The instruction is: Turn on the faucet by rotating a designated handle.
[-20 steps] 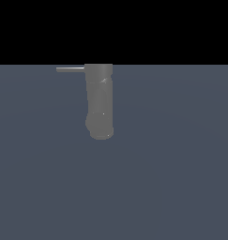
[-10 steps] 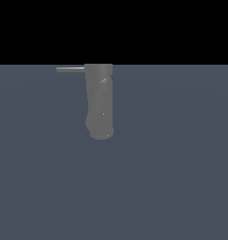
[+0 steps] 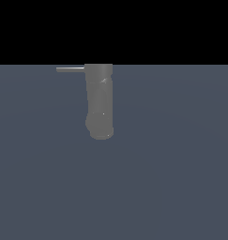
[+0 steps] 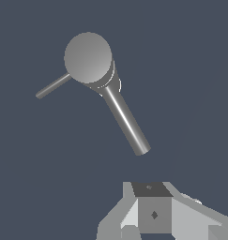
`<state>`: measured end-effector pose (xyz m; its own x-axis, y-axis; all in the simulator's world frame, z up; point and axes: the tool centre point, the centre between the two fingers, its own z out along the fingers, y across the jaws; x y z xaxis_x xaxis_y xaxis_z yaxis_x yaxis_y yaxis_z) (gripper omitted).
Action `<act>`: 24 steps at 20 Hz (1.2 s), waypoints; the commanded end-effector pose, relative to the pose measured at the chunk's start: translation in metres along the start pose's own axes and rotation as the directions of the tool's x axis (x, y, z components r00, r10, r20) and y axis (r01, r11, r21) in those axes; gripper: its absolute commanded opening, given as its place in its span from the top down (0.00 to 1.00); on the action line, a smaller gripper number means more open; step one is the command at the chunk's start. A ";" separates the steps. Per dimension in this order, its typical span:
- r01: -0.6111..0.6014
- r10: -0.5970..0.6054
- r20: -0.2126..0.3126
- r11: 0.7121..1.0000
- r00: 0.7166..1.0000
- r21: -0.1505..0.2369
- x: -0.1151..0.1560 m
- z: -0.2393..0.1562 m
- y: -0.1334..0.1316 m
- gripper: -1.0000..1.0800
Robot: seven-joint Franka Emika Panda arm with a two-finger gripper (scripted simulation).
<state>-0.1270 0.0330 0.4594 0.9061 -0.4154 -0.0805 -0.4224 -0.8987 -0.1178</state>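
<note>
Faucet (image 3: pixel 99 101) stands on the grey floor (image 3: pixel 171 178), handle (image 3: pixel 70 69) sticking out toward the exterior view's left. Gripper (image 4: pixel 150 213) sits apart from faucet (image 4: pixel 88 58) in wrist view, touching nothing; jaw opening cannot be told

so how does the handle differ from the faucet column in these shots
The handle is a thin straight bar; the faucet column is thick and cylindrical. In the exterior view the handle lies level, projecting toward that view's left from the column's top, while the column runs vertically to a rounded end. The handle is also much shorter than the column is long. Both are grey and joined together.
</note>
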 end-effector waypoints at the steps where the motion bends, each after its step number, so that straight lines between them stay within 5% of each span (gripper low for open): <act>1: -0.060 0.060 0.003 0.998 0.998 0.001 0.011 0.006 -0.011 1.00; 12: -0.315 0.315 0.005 0.949 0.949 -0.009 0.057 0.041 -0.057 1.00; 24: -0.565 0.565 -0.026 0.824 0.825 -0.026 0.100 0.093 -0.109 1.00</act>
<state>0.0004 0.0978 0.3791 0.5401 -0.8343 -0.1108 -0.8409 -0.5403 -0.0312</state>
